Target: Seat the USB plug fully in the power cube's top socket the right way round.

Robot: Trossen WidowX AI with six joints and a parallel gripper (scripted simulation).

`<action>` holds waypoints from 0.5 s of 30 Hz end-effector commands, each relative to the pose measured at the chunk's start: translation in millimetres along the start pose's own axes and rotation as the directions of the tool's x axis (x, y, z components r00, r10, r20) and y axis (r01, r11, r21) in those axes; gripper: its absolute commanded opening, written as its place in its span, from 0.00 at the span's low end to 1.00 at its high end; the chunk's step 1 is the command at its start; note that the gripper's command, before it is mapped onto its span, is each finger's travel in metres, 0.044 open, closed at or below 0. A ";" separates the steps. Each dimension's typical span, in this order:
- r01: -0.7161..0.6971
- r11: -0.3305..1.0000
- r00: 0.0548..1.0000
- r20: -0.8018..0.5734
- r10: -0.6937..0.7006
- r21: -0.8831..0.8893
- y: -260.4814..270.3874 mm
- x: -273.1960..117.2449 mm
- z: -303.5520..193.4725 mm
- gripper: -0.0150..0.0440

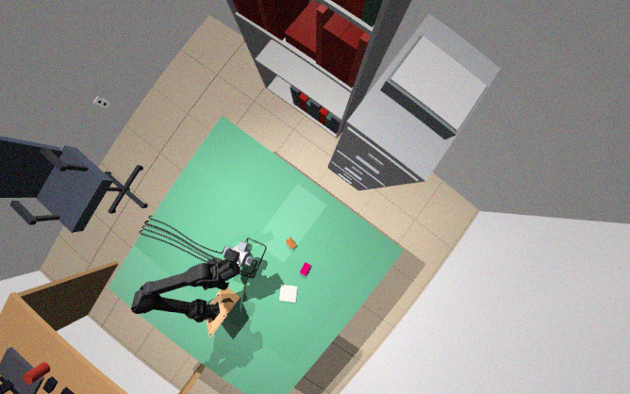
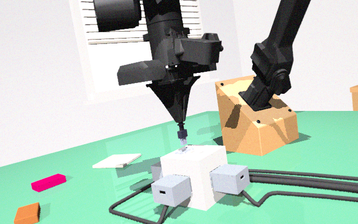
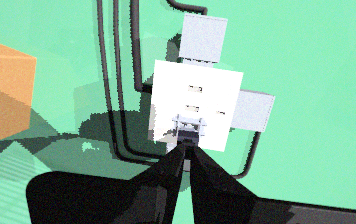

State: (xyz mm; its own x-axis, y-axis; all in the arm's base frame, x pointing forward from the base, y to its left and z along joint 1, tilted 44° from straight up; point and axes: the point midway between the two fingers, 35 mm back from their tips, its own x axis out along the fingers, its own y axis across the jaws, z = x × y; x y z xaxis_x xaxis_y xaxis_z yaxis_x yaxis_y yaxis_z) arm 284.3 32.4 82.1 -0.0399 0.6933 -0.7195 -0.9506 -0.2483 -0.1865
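Observation:
The white power cube (image 2: 185,171) (image 3: 170,82) stands on the green table. Its top shows several slots and a raised pale socket (image 2: 185,150) near one edge. My gripper (image 2: 181,121) (image 3: 187,151) is shut on the USB plug, holding it by the thin black part at its top. The USB plug (image 2: 182,134) (image 3: 188,136) has a dark body with its pale metal end pointing down. In the exterior view the metal end hangs just above the socket, out of it. Which way round the plug is turned I cannot tell.
Grey adapter blocks (image 2: 171,190) (image 2: 230,179) (image 3: 202,39) (image 3: 254,110) stick out from the cube's sides, with dark cables (image 2: 303,179) running off. A magenta block (image 1: 306,269) (image 2: 49,183), an orange block (image 1: 290,243) (image 2: 27,213) and a white pad (image 1: 288,293) (image 2: 112,161) lie on the table.

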 end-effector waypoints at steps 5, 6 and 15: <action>0.004 1.000 1.000 -0.006 -0.004 -0.002 -0.8 -7.6 -1.3 0.25; 0.004 1.000 1.000 -0.006 -0.004 -0.002 -0.8 -8.2 -1.3 0.25; 0.004 1.000 1.000 -0.006 -0.004 -0.002 -0.8 -12.6 -1.3 0.25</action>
State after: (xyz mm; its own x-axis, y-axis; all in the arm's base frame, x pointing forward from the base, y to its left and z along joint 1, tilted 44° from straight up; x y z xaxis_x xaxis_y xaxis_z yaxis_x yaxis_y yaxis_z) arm 284.9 25.6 89.2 -0.0380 0.6928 -0.7201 -0.9505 -0.2476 -0.1880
